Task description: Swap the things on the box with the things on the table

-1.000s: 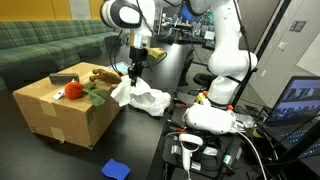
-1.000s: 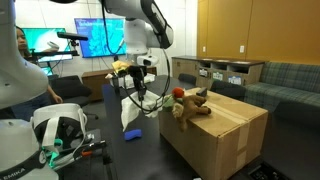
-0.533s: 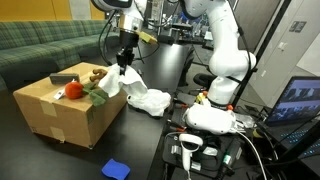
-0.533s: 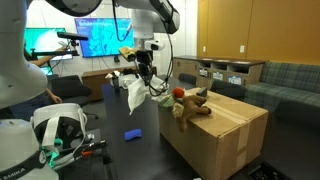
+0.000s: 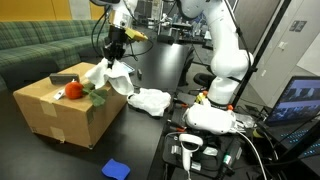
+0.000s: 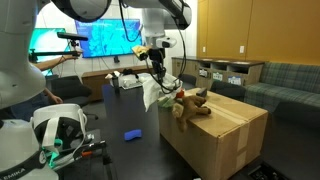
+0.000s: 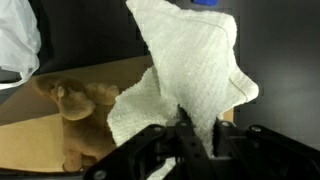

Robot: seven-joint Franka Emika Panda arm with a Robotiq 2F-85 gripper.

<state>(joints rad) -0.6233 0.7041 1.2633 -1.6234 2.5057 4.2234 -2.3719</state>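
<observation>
The brown cardboard box [image 5: 55,115] [image 6: 225,135] stands on the black table [image 5: 150,135] [image 6: 125,155]. On its top lie a brown plush toy [image 5: 92,74] [image 6: 192,103] [image 7: 75,100], a red ball-like thing [image 5: 73,90] [image 6: 178,93] and a green item [image 5: 96,98]. My gripper [image 5: 114,52] [image 6: 155,64] [image 7: 195,128] is shut on a white towel [image 5: 110,77] [image 6: 155,92] [image 7: 185,70]. The towel hangs from it over the box's near edge, beside the plush toy.
A white plastic bag lies crumpled on the table next to the box. A small blue object [image 5: 115,168] [image 6: 132,133] lies on the table further out. A dark flat item [image 5: 62,78] rests on the box's far side. A green sofa [image 5: 40,45] stands behind.
My gripper has risen and carried the hanging white towel from above the table to over the box's edge. The items on the box have not moved.
</observation>
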